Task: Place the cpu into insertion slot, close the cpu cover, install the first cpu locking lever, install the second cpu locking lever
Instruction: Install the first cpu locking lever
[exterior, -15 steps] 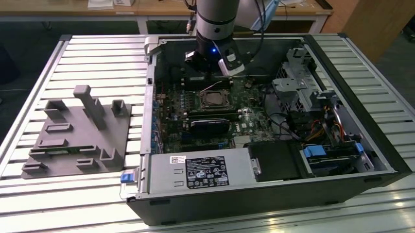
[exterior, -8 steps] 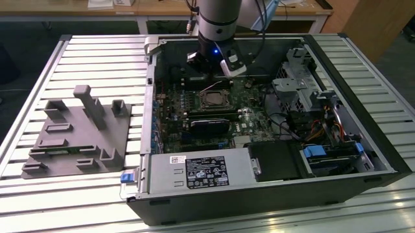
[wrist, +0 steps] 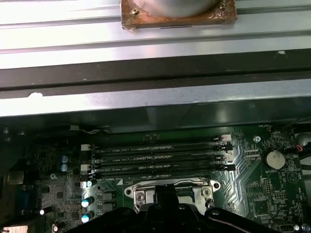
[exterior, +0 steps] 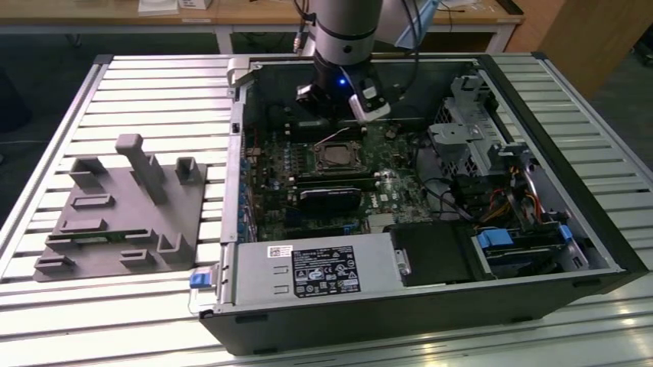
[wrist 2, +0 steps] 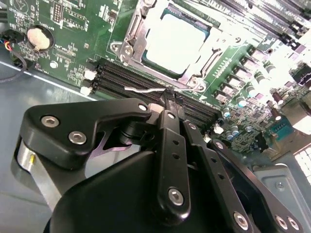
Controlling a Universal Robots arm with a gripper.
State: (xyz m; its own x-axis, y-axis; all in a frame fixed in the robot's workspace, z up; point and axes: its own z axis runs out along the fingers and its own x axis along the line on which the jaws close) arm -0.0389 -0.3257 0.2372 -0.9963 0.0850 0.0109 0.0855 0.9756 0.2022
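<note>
Gripper (wrist 2: 167,97) closed (no gap), tip apparently touching the locking lever (wrist 2: 143,89).

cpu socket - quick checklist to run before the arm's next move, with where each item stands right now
1. cpu seated in the insertion slot: ok, it lies flat inside the socket in the second wrist view.
2. cpu cover down over the chip: ok, its frame looks flat around the chip.
3. locking lever latched: no; a thin silvery wire sticks up at an angle from the socket's corner, out over the memory slots.
4. hand lined up with the lever: ok, its front end sits near the middle of the wire.
5. hand's grip on the lever: cannot tell.
</note>
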